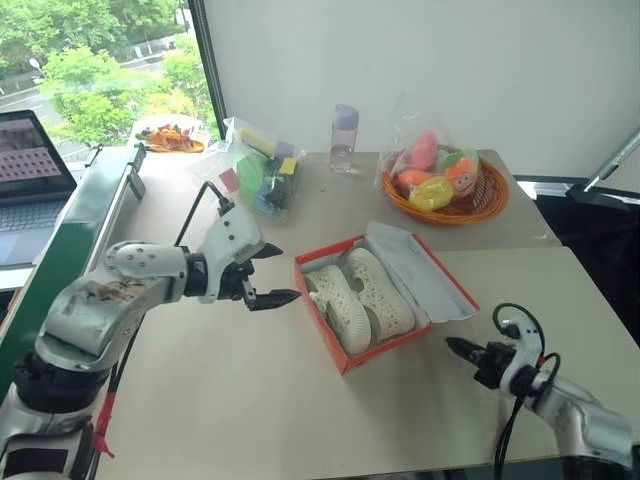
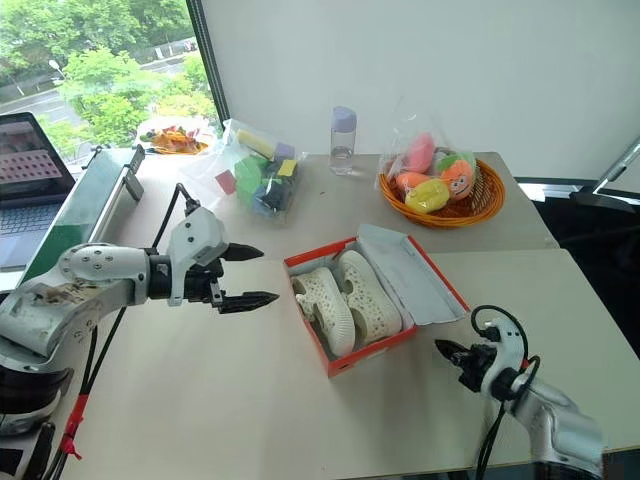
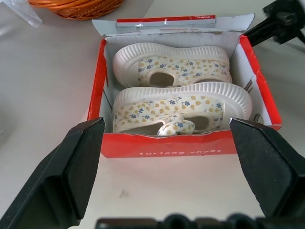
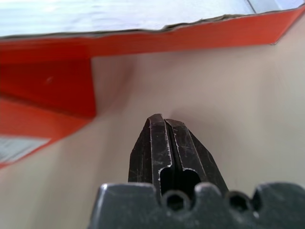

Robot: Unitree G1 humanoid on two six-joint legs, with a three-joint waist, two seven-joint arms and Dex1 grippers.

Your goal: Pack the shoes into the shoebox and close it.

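Cream shoes (image 3: 174, 90) with blue-yellow floral print; red-orange shoebox (image 3: 167, 145), white inside.

We see a beige worktop (image 1: 250, 400) running back to a plain white wall (image 1: 420, 70) at twelve o'clock. At ten o'clock a window (image 1: 100, 60) lets in daylight over green trees, with an open laptop (image 1: 30, 170) at nine.
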